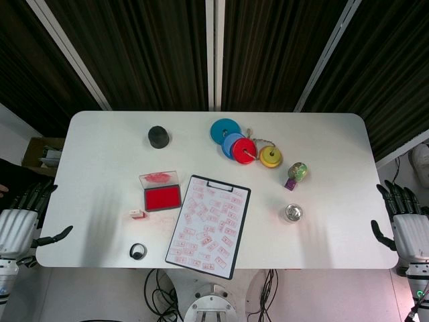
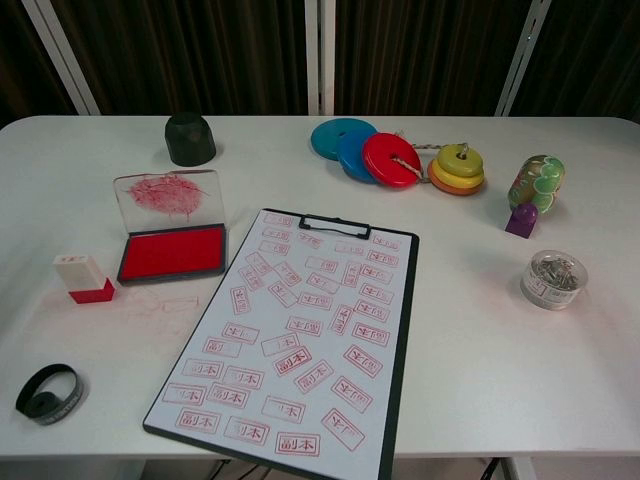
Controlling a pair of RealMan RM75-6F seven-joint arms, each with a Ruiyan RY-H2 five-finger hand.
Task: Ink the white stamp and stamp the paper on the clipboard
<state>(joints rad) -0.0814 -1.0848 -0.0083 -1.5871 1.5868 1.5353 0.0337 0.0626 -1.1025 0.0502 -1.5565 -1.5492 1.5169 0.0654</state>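
The white stamp (image 1: 137, 214) (image 2: 83, 276) with a red base stands on the table left of the clipboard. Beside it lies the red ink pad (image 1: 162, 196) (image 2: 172, 251), its clear lid (image 2: 168, 195) tipped up behind. The black clipboard (image 1: 209, 225) (image 2: 300, 335) holds a paper covered with several red stamp marks. My left hand (image 1: 20, 223) hangs off the table's left edge with fingers spread, holding nothing. My right hand (image 1: 404, 221) hangs off the right edge, fingers also spread and empty. The chest view shows neither hand.
A dark round cup (image 1: 158, 137) (image 2: 189, 138) sits at the back left. Coloured discs on a string (image 1: 243, 149) (image 2: 393, 159) lie at the back centre. A small bottle (image 2: 534, 190), a clear tub of clips (image 1: 293, 213) (image 2: 554, 278) and a black ring (image 1: 138, 251) (image 2: 47, 391) also sit on the table.
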